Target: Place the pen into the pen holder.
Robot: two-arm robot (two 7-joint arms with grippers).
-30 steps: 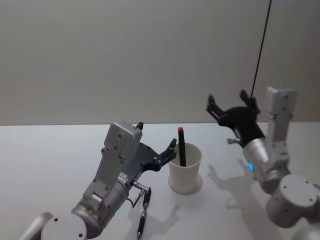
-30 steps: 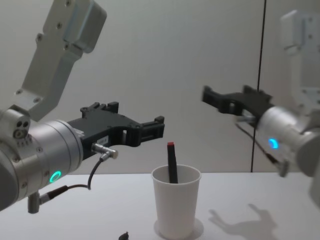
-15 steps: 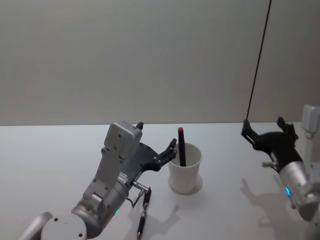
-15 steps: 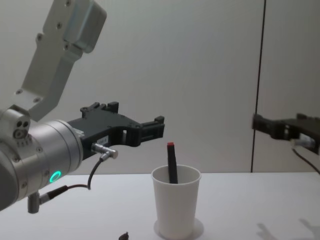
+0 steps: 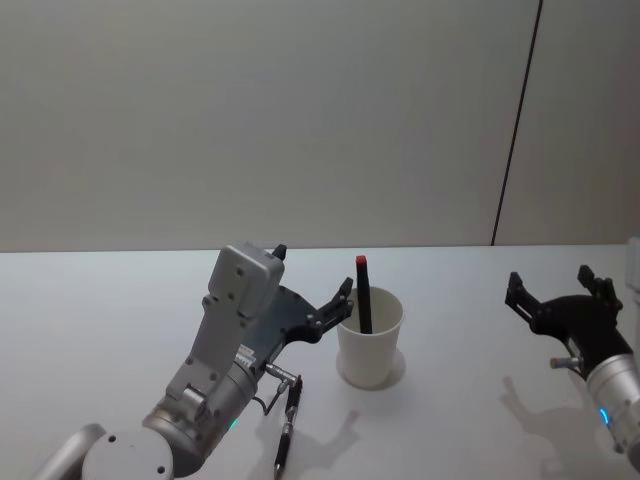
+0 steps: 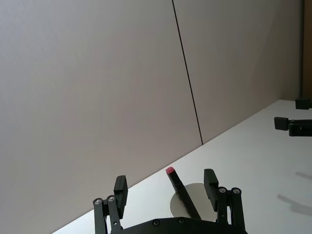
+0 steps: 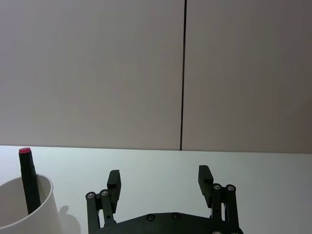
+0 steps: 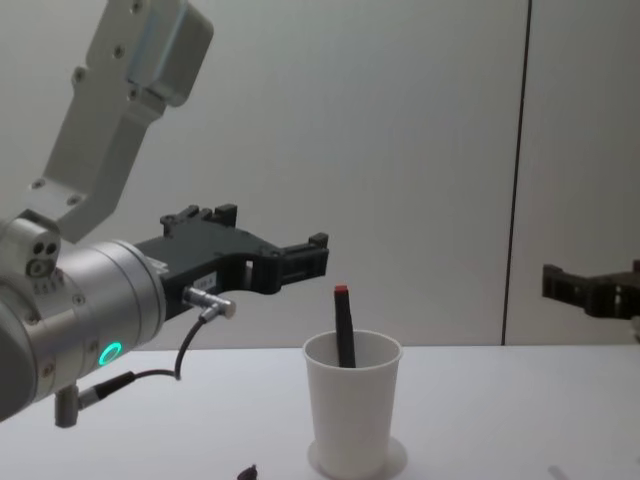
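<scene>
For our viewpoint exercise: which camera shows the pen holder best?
Chest view: the pen holder stands whole, side-on, unobstructed. Head view shows it smaller, from above; in the wrist views it is cut off near the rim.

Cup [image 5: 370, 350] was plain white, no print. Pen [image 5: 364, 300] had a black barrel and red cap. Surface [image 5: 100, 320] was white, unpatterned. Left end effector [image 5: 314, 268] and right end effector [image 5: 550, 277] were matte black. Left arm [image 8: 100, 295] was silver-grey with a green lit ring. Wall [image 5: 250, 120] was plain beige-grey, crossed by one dark vertical seam.
</scene>
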